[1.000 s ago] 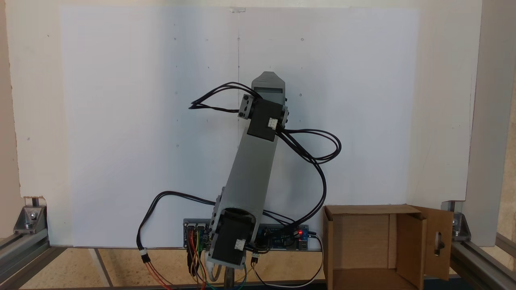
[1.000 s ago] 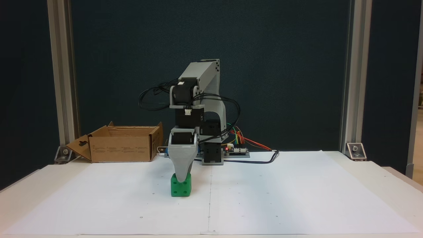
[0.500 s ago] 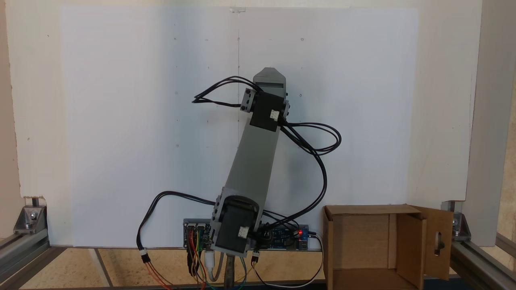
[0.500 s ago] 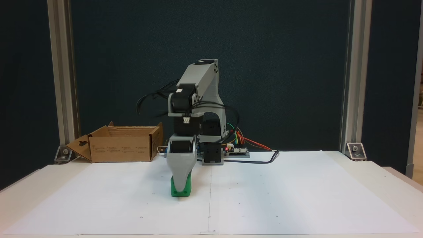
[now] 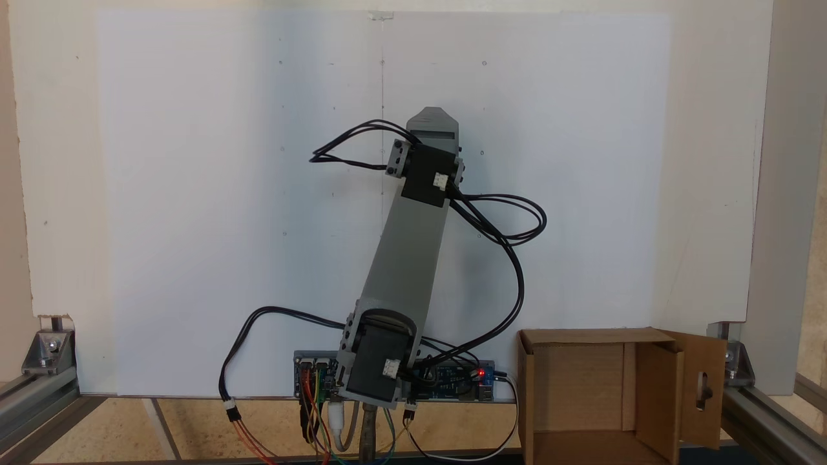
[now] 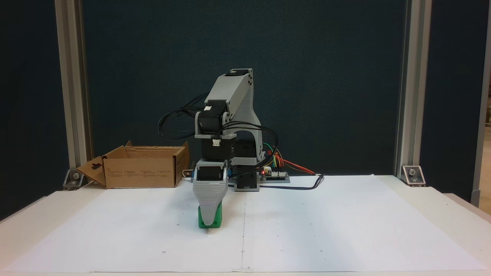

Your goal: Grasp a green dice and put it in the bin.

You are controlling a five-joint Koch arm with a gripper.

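Low in the centre-left of the front-facing fixed view: claw [image 6: 209,224] down over the green dice [image 6: 219,219], the grey front jaw covering the middle of the cube's near face, green showing on either side and below. Dice resting on the white paper [image 6: 345,230] spread over the worktop [image 6: 456,203], just left of the paper's centre seam. Second jaw presumably behind the cube, lined up with the front one from this angle, so cannot tell whether apart or pressed onto the dice. Tip close to the paper, likely so as to straddle the cube well down its sides rather than pinch a rounded top corner.

Bin [image 6: 142,168] at middle left of that view, back near the aluminium post, well apart from the dice, flaps folded outward, probably to leave the mouth wide for an easy drop. In a fixed view looking down, bin [image 5: 581,387] at lower right of the frame, open and with nothing seen inside; grey arm [image 5: 407,265] slanting from bottom centre up toward the middle, hiding the dice beneath its far end.

Judged stage: at the grasp, dice not yet lifted. Next need, as a guess: firm closure, then lift clear of the paper before swinging toward the bin, lest the smooth cube slip or get dragged.
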